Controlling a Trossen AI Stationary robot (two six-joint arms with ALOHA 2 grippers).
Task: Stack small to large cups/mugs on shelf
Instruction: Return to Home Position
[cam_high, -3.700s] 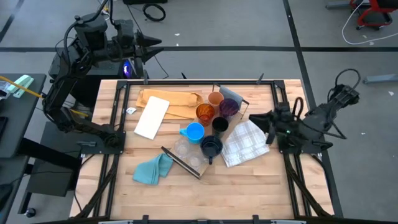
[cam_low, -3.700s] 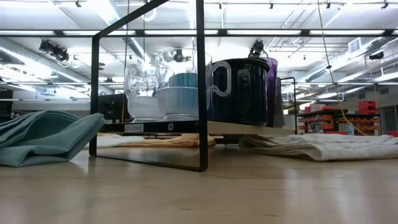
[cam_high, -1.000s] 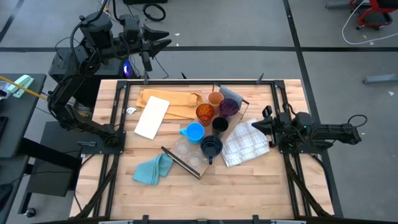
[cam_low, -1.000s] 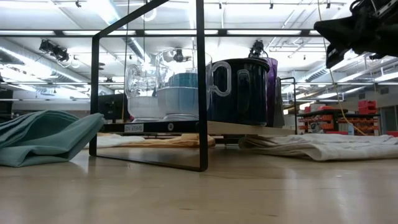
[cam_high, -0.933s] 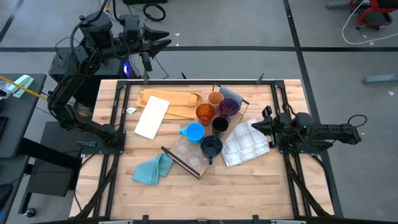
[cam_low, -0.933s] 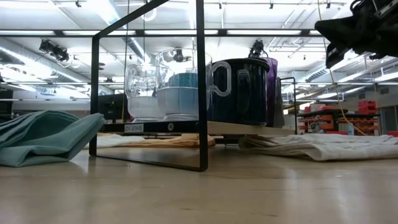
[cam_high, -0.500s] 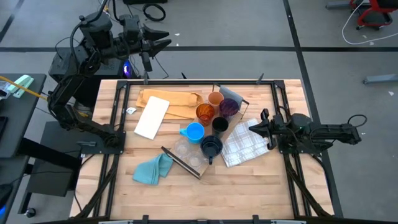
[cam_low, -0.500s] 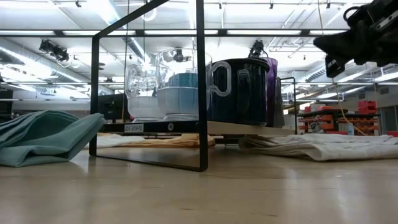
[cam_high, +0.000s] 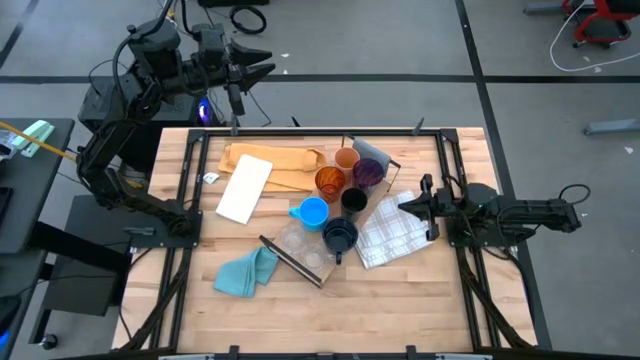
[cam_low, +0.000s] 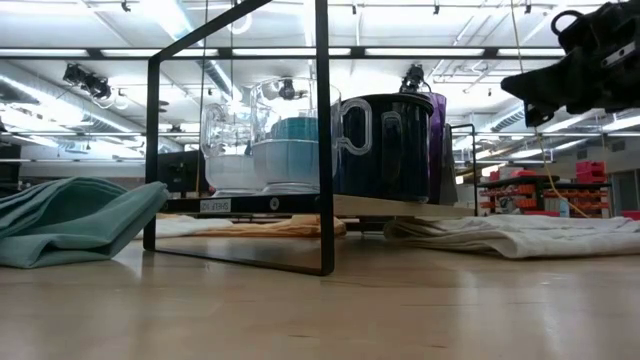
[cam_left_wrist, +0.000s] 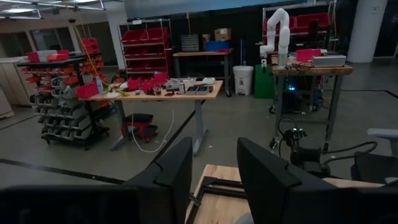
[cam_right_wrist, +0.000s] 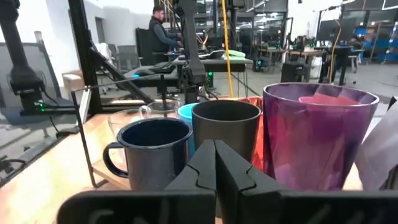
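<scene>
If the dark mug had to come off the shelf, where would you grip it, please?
Probably from above, pinching the rim of the dark mug on the side facing the white checked cloth: it stands upright, mouth open, with the light blue mug and black cup crowding its other sides.

Both arms are matte black all over, chunky jointed segments. The left arm (cam_high: 105, 140) has black cables looping off it, the right arm (cam_high: 525, 213) a thin loop too. Left pincer (cam_high: 262, 74) and right pincer (cam_high: 406, 207): plain, smooth, dark wedge-shaped fingers (cam_left_wrist: 176, 177).
</scene>
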